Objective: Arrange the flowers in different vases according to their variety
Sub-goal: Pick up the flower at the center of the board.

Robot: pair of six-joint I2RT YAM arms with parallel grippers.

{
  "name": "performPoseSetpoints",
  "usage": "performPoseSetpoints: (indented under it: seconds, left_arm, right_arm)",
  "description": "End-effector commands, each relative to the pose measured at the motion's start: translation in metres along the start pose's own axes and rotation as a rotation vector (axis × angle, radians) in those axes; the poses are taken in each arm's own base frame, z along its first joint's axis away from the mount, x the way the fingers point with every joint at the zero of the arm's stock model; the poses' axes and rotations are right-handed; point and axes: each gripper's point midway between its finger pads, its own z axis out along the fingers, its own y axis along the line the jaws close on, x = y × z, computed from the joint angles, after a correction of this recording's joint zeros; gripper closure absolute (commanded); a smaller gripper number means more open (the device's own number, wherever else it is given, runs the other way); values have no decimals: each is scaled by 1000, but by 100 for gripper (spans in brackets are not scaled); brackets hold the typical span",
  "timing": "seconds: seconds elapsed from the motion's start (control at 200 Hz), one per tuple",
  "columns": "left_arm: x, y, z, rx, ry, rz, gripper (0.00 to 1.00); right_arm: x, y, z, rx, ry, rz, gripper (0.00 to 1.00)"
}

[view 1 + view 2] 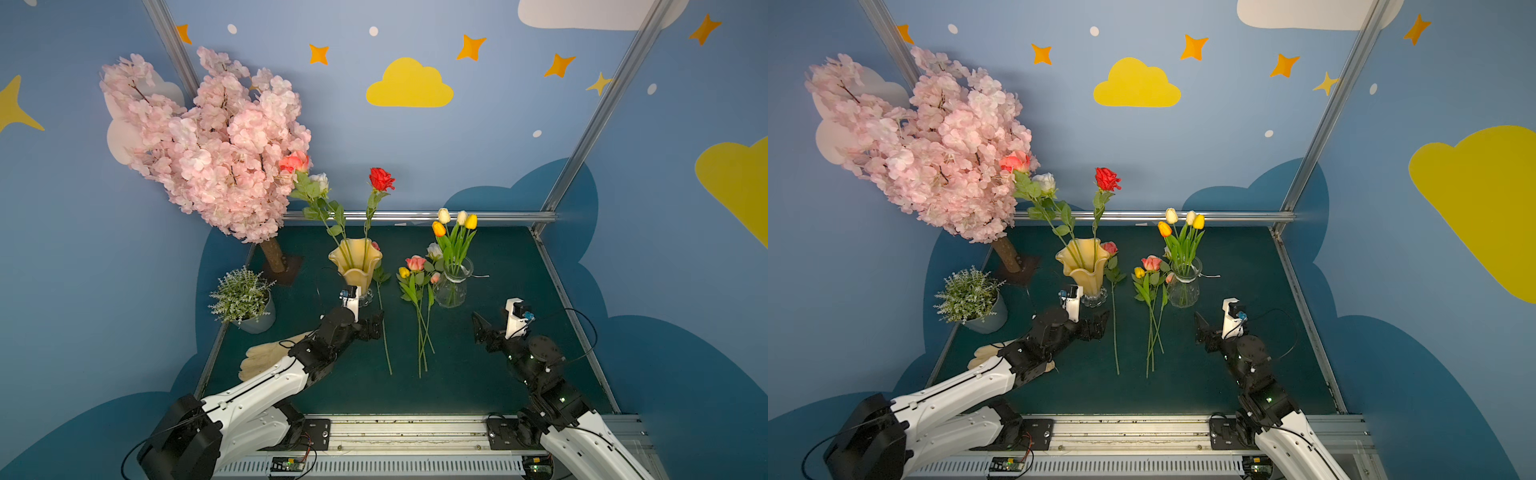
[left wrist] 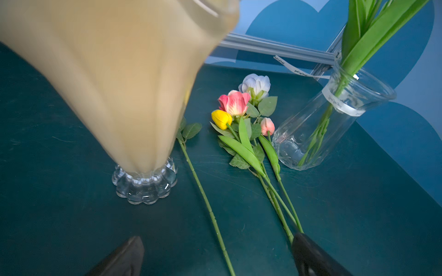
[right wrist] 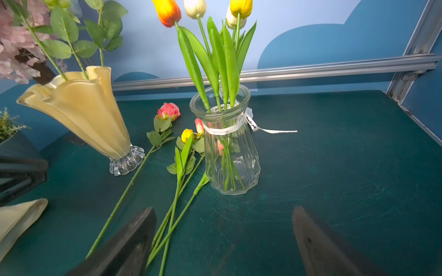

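- Left wrist view shows the left claw (image 2: 216,239) wide and empty. Its two fingers straddle the stem of the lone rose (image 2: 208,208), which lies on the bench (image 2: 59,191) just beside the amber vase (image 2: 119,95). We cannot tell how high the claw hangs above the stem.
- We judge the step in hand to be picking up that rose for the amber vase, where the standing roses (image 1: 381,178), three of them, already lean out.
- The next move calls for closing on bare stem below the leaves. The rose must then rise until its stem end clears the wavy rim.
- Room on this side is tight. The blossom tree (image 1: 208,145) and potted plant (image 1: 241,295) crowd the left, and a pale glove-like thing (image 1: 266,357) lies under the forearm. The vase's glass foot stands close ahead, so we would fear a knock there.
- Between the vases lies the mixed bunch (image 1: 415,286) with its stems crossing. It holds a loose pink rose (image 1: 415,262), a loose white rose (image 1: 434,250), a yellow tulip (image 1: 404,272) and a pink tulip bud (image 1: 435,277). We expect each to need lifting singly.
- The clear vase (image 1: 452,291) stands upright just beside the bunch and holds the standing tulips (image 1: 471,221).
- The right claw (image 3: 223,210) is wide and empty, on the near side of the clear vase.
- From there to the side rail (image 1: 570,311) is the widest free stretch of bench for swinging stems.
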Motion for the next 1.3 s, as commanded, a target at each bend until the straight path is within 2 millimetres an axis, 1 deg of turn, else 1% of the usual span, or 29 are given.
performPoseSetpoints:
  seconds: [0.0, 0.07, 0.14, 0.255, 0.401, 0.486, 0.596, 0.686, 0.926, 1.021, 1.197, 1.297]
  left_arm:
    - [-1, -10, 2, -30, 26, 11, 0]
    - [7, -19, 5, -53, 70, 48, 0]
    - [22, -23, 8, -93, 129, 86, 0]
    - [46, -24, 12, -173, 220, 117, 1]
    - [67, -26, 21, -239, 324, 128, 2]
    - [77, -25, 28, -277, 371, 104, 6]
    - [91, -30, 41, -292, 440, 109, 13]
    - [98, -36, 50, -299, 482, 116, 18]
    - [103, -39, 70, -358, 558, 166, 22]
    - [103, -31, 76, -390, 574, 152, 23]
    - [87, -13, 83, -440, 570, 119, 24]
    - [79, -8, 91, -447, 567, 113, 24]
  right_arm:
    - [-10, 2, -4, -6, -7, 69, 3]
    - [-7, 11, -4, -53, 31, 100, 3]
    - [-1, 16, -4, -78, 65, 114, 2]
    - [9, 8, -2, -37, 83, 108, 2]
    - [11, 5, -2, -27, 73, 98, 2]
    - [13, 6, -3, -35, 72, 99, 2]
    - [14, 6, -5, -36, 71, 97, 2]
    - [14, 5, -6, -36, 68, 100, 2]
    - [17, 4, -7, -40, 51, 87, 2]
    - [18, 4, -7, -41, 54, 87, 2]
    - [19, 7, -6, -55, 55, 87, 2]
    - [20, 8, -5, -64, 59, 91, 2]
